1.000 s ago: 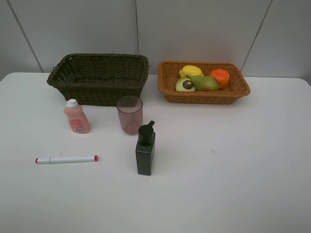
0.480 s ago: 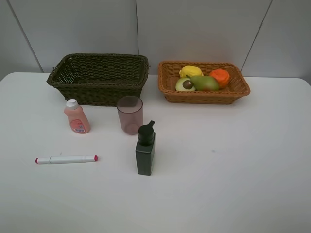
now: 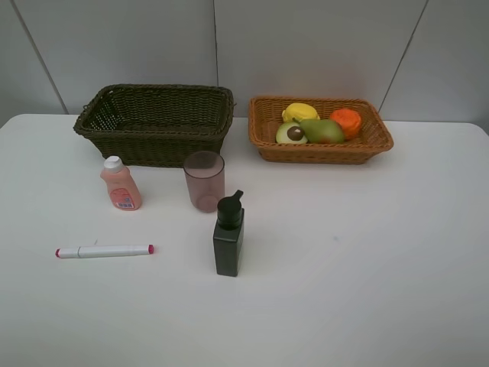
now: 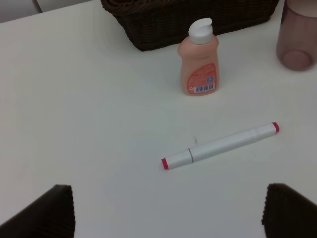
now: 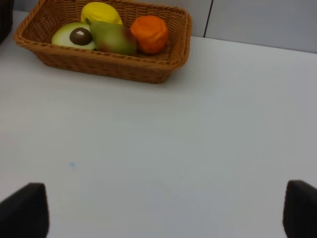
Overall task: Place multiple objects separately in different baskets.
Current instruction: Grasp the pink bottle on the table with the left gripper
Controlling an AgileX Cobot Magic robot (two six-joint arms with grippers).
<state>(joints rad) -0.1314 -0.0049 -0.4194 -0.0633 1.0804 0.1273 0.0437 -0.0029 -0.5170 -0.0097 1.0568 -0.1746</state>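
The dark olive-brown basket (image 3: 153, 144) stands empty at the back left. The orange-tan basket (image 3: 321, 153) to its right holds the lemon (image 3: 299, 112), orange (image 3: 346, 121), pear (image 3: 322, 131) and avocado half (image 3: 291, 134). On the table stand the peach-pink bottle (image 3: 120, 184), pinkish cup (image 3: 204, 181) and dark pump bottle (image 3: 228, 235); the marker (image 3: 104, 251) lies flat. My left gripper (image 4: 171, 218) is open and empty, short of the marker (image 4: 220, 145) and bottle (image 4: 199, 62). My right gripper (image 5: 161, 213) is open and empty, well short of the tan basket (image 5: 106, 62). Neither arm shows in the exterior high view.
The white table (image 3: 367, 252) meets grey wall panels just behind the baskets. The cup (image 4: 297, 34) stands beside the dark basket's wall (image 4: 188, 17) in the left wrist view. The fruit fills the tan basket's left and middle.
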